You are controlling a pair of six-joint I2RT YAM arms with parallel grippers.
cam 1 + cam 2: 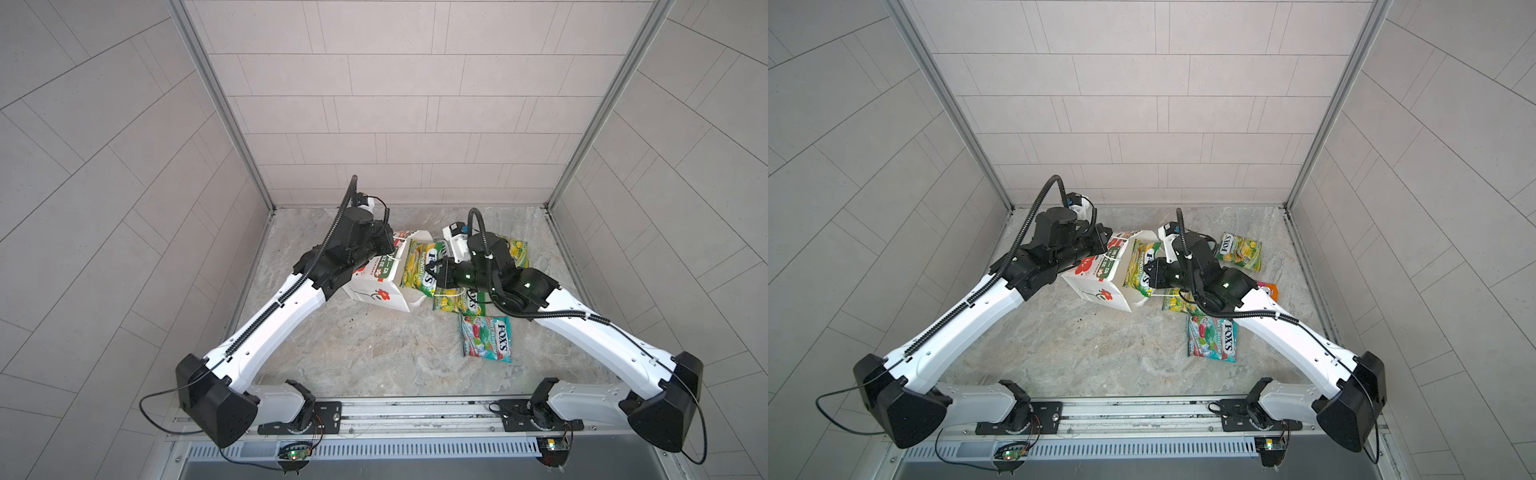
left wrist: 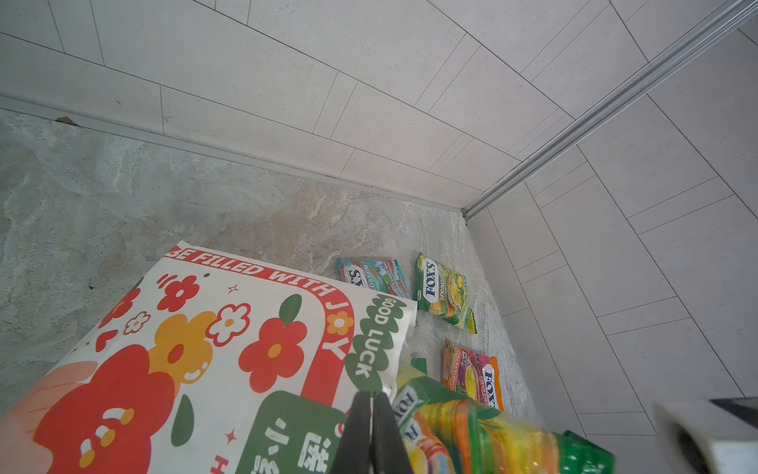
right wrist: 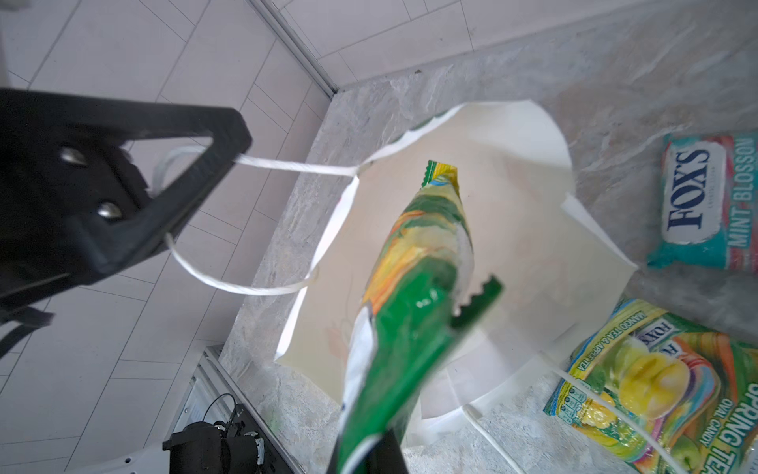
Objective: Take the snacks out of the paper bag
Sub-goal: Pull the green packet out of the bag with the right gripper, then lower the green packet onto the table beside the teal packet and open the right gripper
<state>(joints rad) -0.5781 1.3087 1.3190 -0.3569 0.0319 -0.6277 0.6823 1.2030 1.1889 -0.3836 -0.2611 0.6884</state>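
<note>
The right fingers are pinched on one short end of a yellow-green packet. Its long axis runs straight away from them into the mouth of the paper bag, which lies on its side on the counter at mid-frame in both top views, mouth turned right toward the nearer right arm, so freeing it looks like a rightward pull along that axis. Only the right wrist view shows, at its upper left, the left fingers clamped on the bag's cord handle, a grip the top views hide under the left wrist, and the packet's far tip against the bag's white inside.
</note>
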